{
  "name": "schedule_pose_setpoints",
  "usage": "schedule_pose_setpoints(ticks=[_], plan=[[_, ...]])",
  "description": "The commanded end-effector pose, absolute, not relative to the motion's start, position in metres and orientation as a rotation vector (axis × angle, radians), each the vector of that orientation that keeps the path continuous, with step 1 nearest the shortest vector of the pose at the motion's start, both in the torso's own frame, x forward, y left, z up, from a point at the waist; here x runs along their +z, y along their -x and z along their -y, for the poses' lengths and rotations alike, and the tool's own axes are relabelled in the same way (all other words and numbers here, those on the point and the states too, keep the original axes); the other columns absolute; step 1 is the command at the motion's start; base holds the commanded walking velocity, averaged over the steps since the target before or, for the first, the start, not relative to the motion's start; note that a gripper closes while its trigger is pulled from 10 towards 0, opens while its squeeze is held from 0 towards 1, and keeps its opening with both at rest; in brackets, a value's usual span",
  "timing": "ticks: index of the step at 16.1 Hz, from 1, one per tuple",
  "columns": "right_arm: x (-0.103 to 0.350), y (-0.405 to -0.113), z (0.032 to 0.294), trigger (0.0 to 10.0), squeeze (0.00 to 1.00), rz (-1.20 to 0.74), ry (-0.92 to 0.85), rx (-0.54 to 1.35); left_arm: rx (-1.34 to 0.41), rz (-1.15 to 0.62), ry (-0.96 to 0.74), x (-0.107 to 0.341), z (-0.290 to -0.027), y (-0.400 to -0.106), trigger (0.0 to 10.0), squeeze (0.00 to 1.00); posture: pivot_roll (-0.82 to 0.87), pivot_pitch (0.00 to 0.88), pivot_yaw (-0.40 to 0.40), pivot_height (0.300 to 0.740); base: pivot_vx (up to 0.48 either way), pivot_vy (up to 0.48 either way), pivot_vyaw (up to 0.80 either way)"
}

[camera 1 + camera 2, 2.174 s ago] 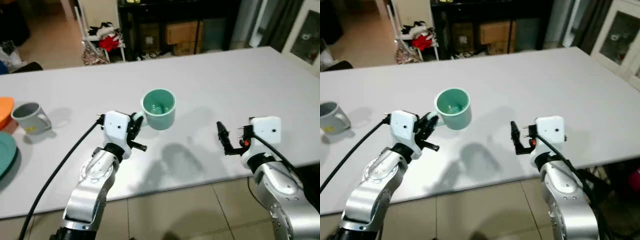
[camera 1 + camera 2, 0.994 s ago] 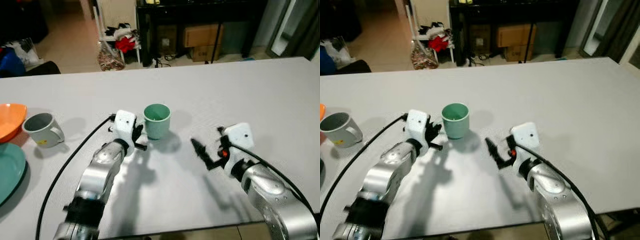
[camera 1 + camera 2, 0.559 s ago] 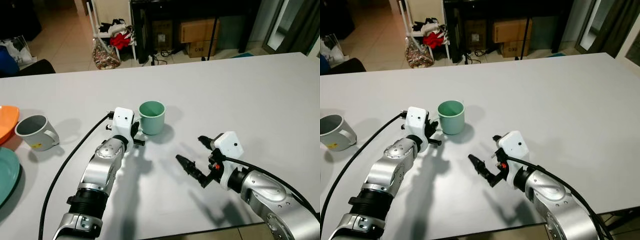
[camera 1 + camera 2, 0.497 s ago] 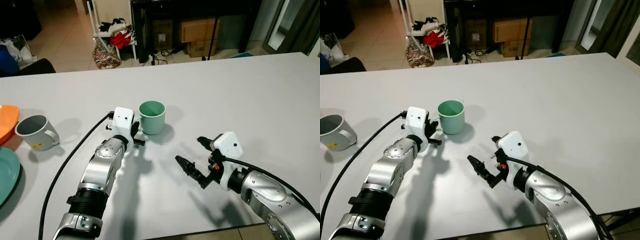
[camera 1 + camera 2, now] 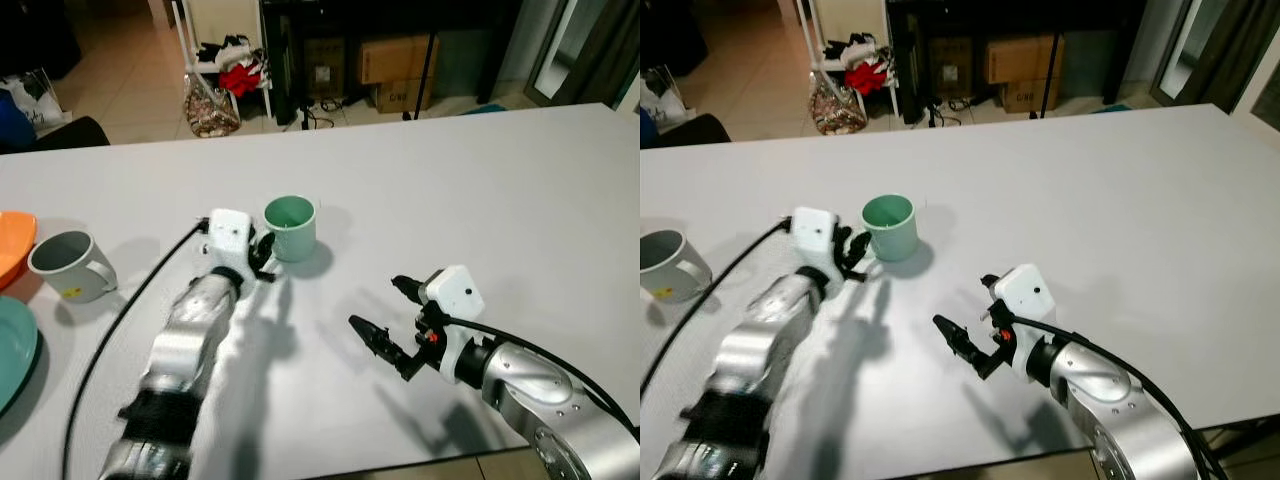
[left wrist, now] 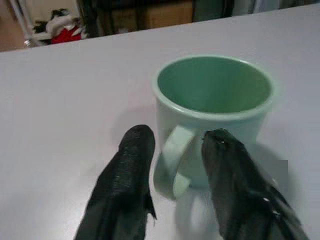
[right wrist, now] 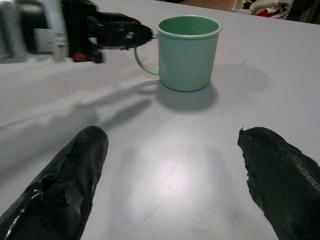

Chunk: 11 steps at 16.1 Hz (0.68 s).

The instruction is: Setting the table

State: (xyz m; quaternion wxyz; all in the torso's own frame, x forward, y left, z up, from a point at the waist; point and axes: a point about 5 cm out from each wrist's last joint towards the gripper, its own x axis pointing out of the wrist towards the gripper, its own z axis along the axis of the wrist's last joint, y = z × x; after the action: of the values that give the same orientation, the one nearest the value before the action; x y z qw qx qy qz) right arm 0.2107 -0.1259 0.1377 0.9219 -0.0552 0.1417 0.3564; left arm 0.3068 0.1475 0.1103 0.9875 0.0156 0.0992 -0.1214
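Green mug upright on white table; left gripper at its handle. Grey mug well apart. Left wrist view: fingers straddle handle, not closed. Right wrist view: right gripper spread wide, short of mug.

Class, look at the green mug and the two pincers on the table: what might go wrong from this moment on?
1. The left pincer straddles only the thin handle of the green mug; lifted that way, the mug may swing or slip.
2. A sideways nudge from the fingers could tip or slide the upright mug across the table.
3. The right pincer, open and low nearby, could bump the mug if it advances.
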Motion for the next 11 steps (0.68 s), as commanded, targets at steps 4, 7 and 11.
schedule_pose_setpoints(ticks=[4,7,11], plan=[[0.141,-0.205,0.129,10.0,0.0,-0.269,0.06,0.69,-0.336,-0.092,0.023,0.134,-0.155,-0.264,10.0,0.0,0.06,0.0,0.093,0.727,0.0,0.0,0.0],[0.135,-0.205,0.133,10.0,0.0,-0.268,0.045,0.588,-0.262,-0.078,-0.073,0.14,-0.165,-0.247,10.0,0.0,0.08,0.0,0.082,0.727,0.0,0.0,0.0],[0.132,-0.206,0.134,10.0,0.0,-0.274,0.037,0.544,-0.248,-0.085,-0.086,0.14,-0.167,-0.239,10.0,0.0,0.09,0.0,0.077,0.727,0.0,0.0,0.0]])
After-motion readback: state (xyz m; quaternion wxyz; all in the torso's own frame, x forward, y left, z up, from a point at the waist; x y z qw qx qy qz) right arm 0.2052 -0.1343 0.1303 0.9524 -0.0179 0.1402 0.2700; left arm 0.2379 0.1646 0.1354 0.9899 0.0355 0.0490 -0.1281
